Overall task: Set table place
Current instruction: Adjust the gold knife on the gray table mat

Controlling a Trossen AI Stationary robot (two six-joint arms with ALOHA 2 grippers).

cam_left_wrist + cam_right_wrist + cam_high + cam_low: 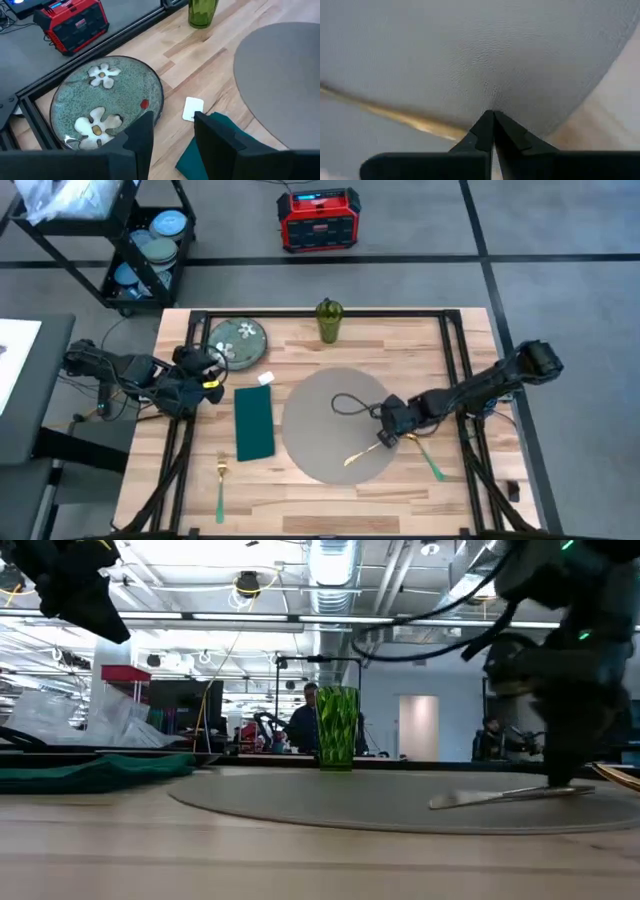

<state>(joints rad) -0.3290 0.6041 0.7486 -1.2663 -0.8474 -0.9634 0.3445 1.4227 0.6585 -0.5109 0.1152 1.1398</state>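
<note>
The setting looks barely begun. The mat (335, 425), a flat round grey disc with a fine leathery grain, lies at the middle of the table (300, 500), whose light wooden planks are framed by black rails. Only a gold utensil (360, 454) rests on the mat, slanting just inside its 5 o'clock edge. The right gripper (386, 437) is pressed down on the mat beside it, fingers pinched together with nothing between them.

Everything else sits off the mat. The plate (238, 341), a speckled green glazed round with white flowers, is at the mat's 10 o'clock, near the table's far corner. The dark teal cloth napkin (254, 422), a soft rectangle, lies at 9 o'clock, with a small white card (266, 378) by its far end. A ribbed green glass (329, 320) stands at 12 o'clock. A green-handled fork (221, 482) lies at 8 o'clock, and another green-handled utensil (430, 460) at 4 o'clock.

The left gripper (205, 376) hovers between plate and napkin, fingers apart and empty.
</note>
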